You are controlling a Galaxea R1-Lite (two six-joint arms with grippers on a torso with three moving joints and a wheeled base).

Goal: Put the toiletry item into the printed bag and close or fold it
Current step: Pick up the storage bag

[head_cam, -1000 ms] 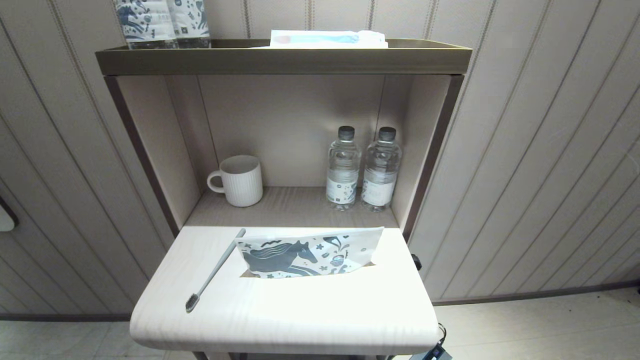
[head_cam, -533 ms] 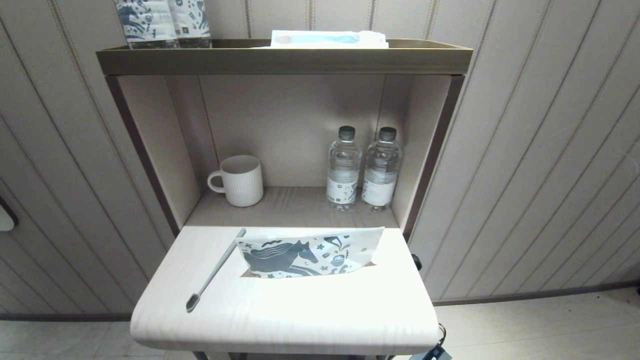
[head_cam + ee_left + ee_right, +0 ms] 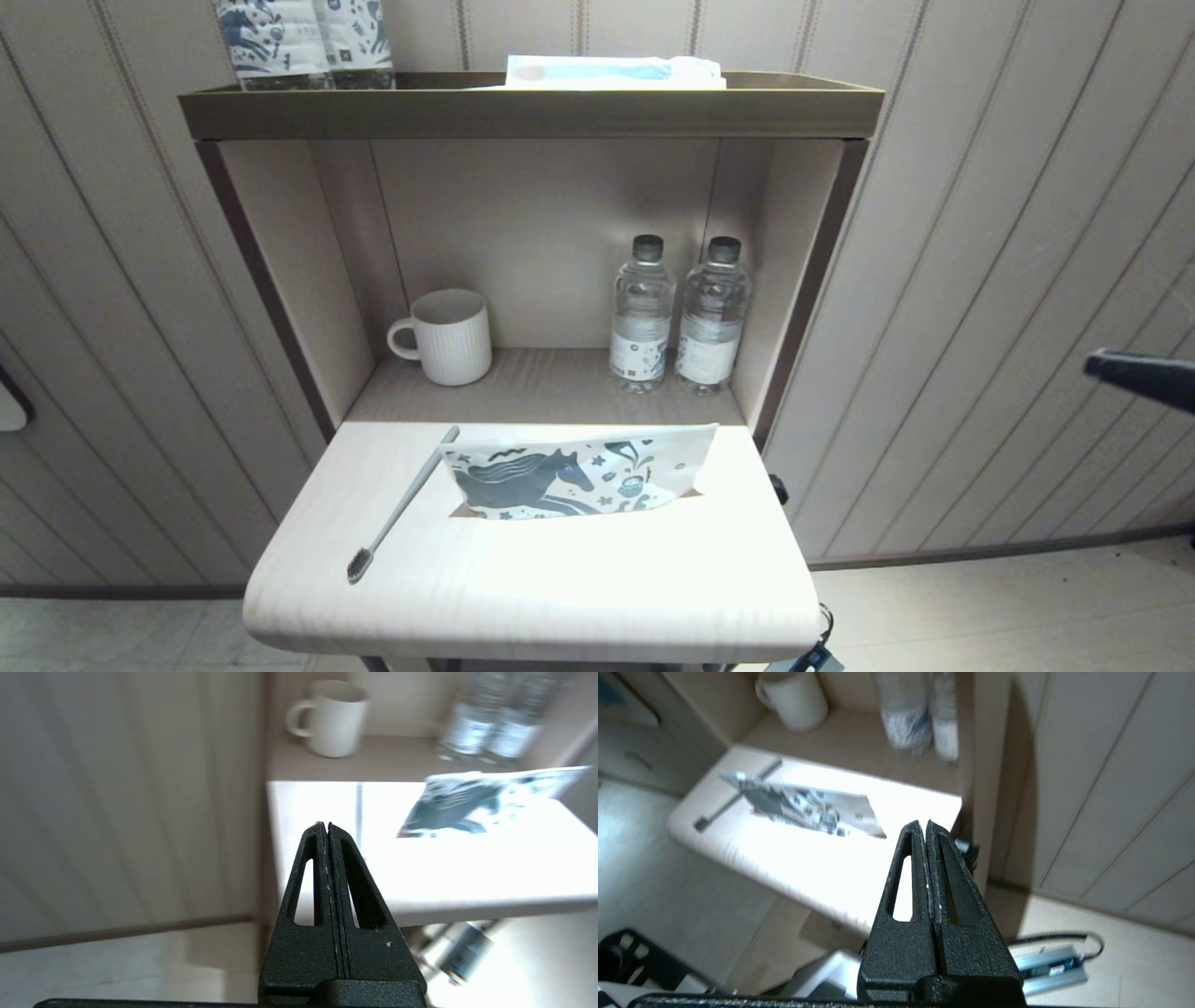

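Observation:
The toothbrush (image 3: 403,504) lies slantwise on the white pull-out table (image 3: 523,579), dark bristle head toward the front left, its handle end clear of the pouch, to its left. The printed bag (image 3: 576,471), white with a dark blue horse, stands upright on the table's back half. My right gripper (image 3: 1092,365) is shut and empty, high at the far right, well off the table; its wrist view shows the printed bag (image 3: 808,809) and the toothbrush (image 3: 735,795) below. My left gripper (image 3: 324,824) is shut and empty, off the table's left front corner; it does not show in the head view.
A white ribbed mug (image 3: 448,336) and two water bottles (image 3: 677,317) stand in the shelf niche behind the table. Printed-label bottles (image 3: 303,42) and a flat packet (image 3: 611,73) sit on the top shelf. Panelled walls flank the unit.
My right gripper's tip has come into the head view at the far right edge. The toothbrush and the pouch have not moved.

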